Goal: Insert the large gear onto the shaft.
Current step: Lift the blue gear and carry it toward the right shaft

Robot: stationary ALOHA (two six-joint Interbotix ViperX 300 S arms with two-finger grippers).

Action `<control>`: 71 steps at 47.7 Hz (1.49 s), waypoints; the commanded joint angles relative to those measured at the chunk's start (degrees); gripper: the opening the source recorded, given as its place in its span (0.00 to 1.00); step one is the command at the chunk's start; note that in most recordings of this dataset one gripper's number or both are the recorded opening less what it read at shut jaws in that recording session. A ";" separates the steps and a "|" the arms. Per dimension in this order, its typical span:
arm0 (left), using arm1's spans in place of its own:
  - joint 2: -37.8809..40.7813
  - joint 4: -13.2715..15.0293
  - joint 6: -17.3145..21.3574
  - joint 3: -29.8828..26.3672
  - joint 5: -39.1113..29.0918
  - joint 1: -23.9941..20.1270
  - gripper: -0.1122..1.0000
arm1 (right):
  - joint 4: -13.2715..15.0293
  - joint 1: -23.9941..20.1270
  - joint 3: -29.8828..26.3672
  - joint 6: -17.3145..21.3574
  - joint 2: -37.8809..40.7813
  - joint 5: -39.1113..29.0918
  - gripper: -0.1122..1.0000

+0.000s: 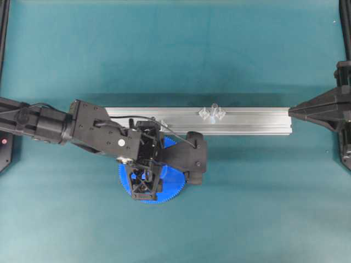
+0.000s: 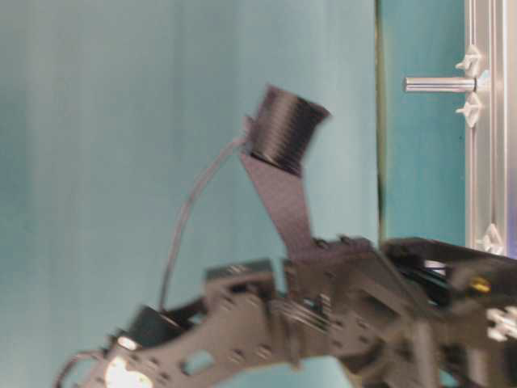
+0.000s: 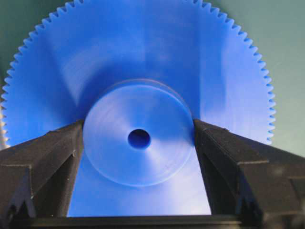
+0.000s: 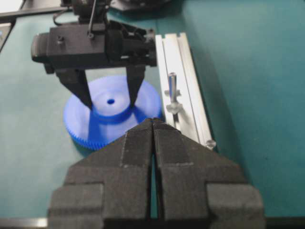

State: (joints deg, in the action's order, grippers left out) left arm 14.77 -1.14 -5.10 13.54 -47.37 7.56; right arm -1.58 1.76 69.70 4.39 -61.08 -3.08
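Note:
The large gear [image 3: 143,57] is a bright-blue toothed disc lying flat on the teal table, also seen in the overhead view [image 1: 176,183] and the right wrist view [image 4: 81,124]. My left gripper [image 3: 138,138] points down over it, with its fingers [image 3: 62,152] pressed against both sides of the raised hub; it also shows in the overhead view [image 1: 145,179]. The shaft [image 1: 214,109] stands clear and upright between two clear mounts on the rail, to the right of and beyond the gear [image 4: 172,86]. My right gripper [image 4: 152,120] is shut and empty, at the rail's right end [image 1: 290,111].
A long aluminium rail [image 1: 252,123] lies across the middle of the table and carries the shaft. A second small clear mount [image 4: 209,142] sits near one end of the rail. The left arm [image 1: 82,129] reaches in from the left edge.

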 commanded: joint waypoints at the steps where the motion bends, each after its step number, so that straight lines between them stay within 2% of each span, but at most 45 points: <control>1: -2.37 -0.09 0.35 -2.99 -0.88 -0.09 0.79 | -0.09 0.09 -0.53 0.53 0.26 0.26 0.10; 28: -2.55 -0.18 2.46 -8.79 -5.01 -0.70 0.79 | -0.09 0.09 -0.53 0.53 0.26 0.26 0.10; 48: -2.55 -0.18 5.98 -15.21 -9.76 -2.29 0.79 | -0.09 0.09 -0.53 0.44 0.26 0.44 0.10; 71: -1.76 -0.18 9.93 -19.86 -13.62 -4.31 0.79 | -0.09 0.09 -0.44 0.44 0.18 0.26 0.10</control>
State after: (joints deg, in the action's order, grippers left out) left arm 14.77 -1.14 4.48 -3.60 -60.73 3.52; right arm -1.67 1.76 69.70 4.39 -61.17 -3.08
